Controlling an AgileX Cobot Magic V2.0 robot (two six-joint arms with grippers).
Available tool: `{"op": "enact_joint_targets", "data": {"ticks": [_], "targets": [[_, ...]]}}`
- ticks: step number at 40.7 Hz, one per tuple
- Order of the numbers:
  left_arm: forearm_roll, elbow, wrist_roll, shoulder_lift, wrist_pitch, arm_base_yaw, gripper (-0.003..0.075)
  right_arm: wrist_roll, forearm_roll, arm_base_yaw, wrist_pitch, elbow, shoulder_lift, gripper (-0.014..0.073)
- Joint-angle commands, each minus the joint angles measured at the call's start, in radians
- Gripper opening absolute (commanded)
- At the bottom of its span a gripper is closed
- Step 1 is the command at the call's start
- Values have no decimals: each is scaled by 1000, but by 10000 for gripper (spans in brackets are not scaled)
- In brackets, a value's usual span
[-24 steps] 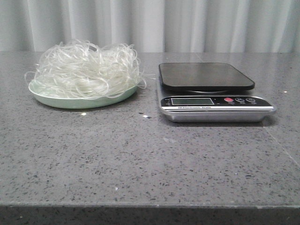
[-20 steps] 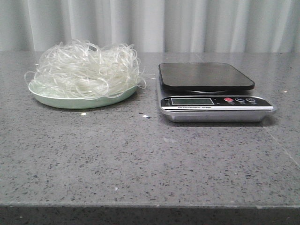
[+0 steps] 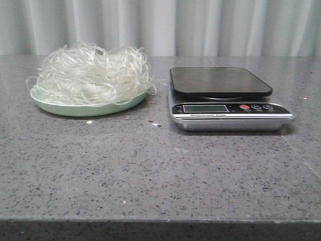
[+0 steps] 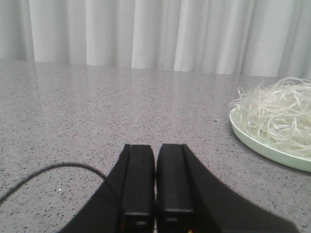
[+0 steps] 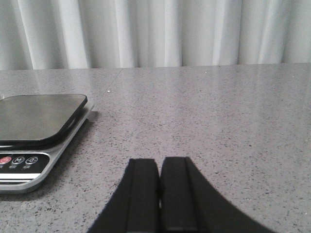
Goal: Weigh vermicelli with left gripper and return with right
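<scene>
Nothing moved since earlier frames | vermicelli (image 3: 93, 74) heaped on plate (image 3: 88, 108) toward bench's far-left corner | left gripper (image 4: 155, 160), right gripper (image 5: 159, 170) pressed together, empty | open left wide, pinch tangle deep, lift slowly onto scale (image 3: 220, 81)

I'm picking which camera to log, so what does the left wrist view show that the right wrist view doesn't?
Only the left wrist view shows the vermicelli heaped on the pale green plate, the shut left tool, and a thin black cable lying on the table. Only the right wrist view shows the scale, its platform bare, and the shut right tool. Both share the grey speckled table and the white curtain behind it.
</scene>
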Motion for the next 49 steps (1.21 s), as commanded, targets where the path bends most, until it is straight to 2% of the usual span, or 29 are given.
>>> {"op": "enact_joint_targets", "data": {"ticks": [1,11,22,24,31,38,43,49], "targets": [[-1,8,-9,-20,-79,1,137,-1,-14,-4,-84,-7,-17,150],[20,8,-7,-20,-81,1,137,-1,-14,-4,-82,-7,-17,150],[18,8,-7,-20,-140,1,137,-1,-14,-4,-84,-7,-17,150],[18,8,-7,-20,-178,1,137,-1,-14,-4,-89,-7,-17,150],[18,-24,-7,-20,-430,1,137,-1,-14,-4,-91,-7,-17,150],[18,-273,-7,32,-354,1,137,-1,-14,-4,-93,-7,-17,150],[19,-521,-7,167,-305,-5,137,-1,-14,-4,-70,-7,-16,150],[19,-772,-7,356,-98,-16,138,-1,-14,-4,-67,-7,-16,150]]}}
